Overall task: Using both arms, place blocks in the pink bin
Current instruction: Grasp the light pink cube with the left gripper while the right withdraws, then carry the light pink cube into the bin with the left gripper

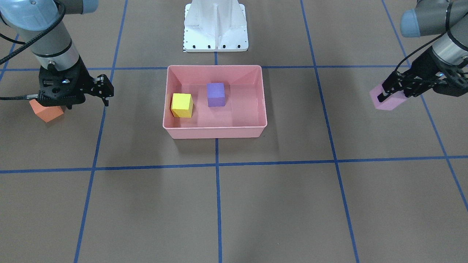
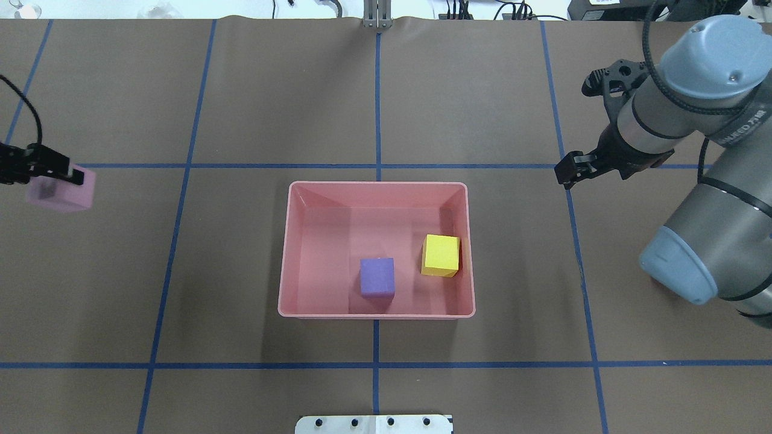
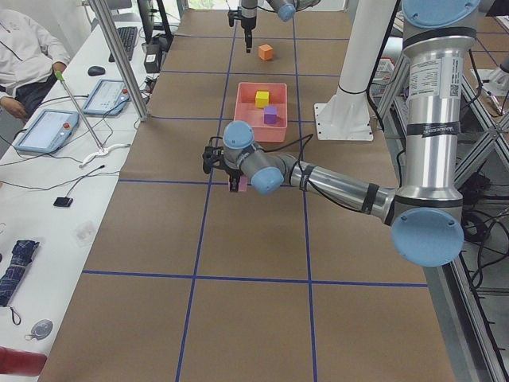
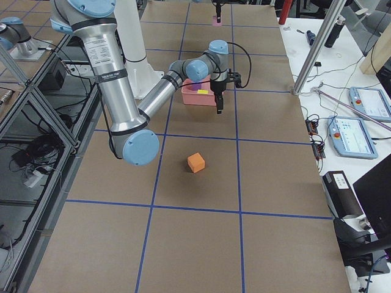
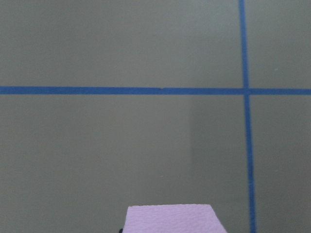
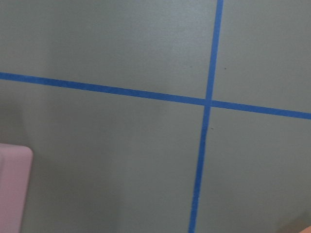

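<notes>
A: Where are the blocks, going by the bin?

B: Yellow and purple sit inside it, apart from each other. The orange one lies on the table well off to the robot's right of the bin.

A: And the pink one?

B: Clamped in the left gripper, far out on the bin's other side (lifted, it seems).

A: The right gripper?

B: Fingers spread, holding nothing, between the bin and the orange block.

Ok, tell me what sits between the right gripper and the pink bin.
Nothing. In the overhead view the stretch from the right gripper to the pink bin is bare brown table crossed by a blue tape line.
</notes>
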Motion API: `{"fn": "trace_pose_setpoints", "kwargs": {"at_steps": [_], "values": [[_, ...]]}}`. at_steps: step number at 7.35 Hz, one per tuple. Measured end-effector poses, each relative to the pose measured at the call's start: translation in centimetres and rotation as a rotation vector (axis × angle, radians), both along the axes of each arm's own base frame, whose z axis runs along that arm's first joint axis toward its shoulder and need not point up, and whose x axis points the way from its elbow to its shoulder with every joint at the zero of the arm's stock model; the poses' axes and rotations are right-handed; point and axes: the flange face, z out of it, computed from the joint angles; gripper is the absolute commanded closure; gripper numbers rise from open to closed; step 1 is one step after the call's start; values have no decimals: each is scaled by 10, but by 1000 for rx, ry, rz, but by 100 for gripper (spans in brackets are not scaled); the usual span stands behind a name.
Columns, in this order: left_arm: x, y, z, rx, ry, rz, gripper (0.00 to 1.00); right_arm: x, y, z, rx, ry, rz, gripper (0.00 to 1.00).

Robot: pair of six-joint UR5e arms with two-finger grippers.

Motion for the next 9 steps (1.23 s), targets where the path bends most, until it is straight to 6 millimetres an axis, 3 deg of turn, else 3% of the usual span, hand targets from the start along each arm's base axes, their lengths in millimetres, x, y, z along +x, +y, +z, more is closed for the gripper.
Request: {"fn": "trace_pose_setpoints", "kwargs": {"at_steps": [2, 3, 4, 5, 6, 7, 9], "values": [[84, 1, -104, -102, 120, 6, 75, 40, 9, 53, 29, -54, -17, 0], [125, 10, -139, -128, 144, 6, 74, 63, 11, 77, 49, -49, -32, 0], [171, 22, -172, -133, 141, -8, 59, 85, 11, 98, 70, -29, -55, 0], [221, 36, -209, -142, 120, -29, 1, 104, 13, 116, 87, -12, -83, 0], [263, 52, -242, -150, 88, -51, 0, 118, 16, 130, 95, -4, -116, 0], [291, 68, -257, -139, 61, -71, 0, 127, 20, 144, 101, 0, -142, 0], [314, 86, -261, -120, 34, -90, 0, 135, 29, 172, 127, -7, -157, 0]]}}
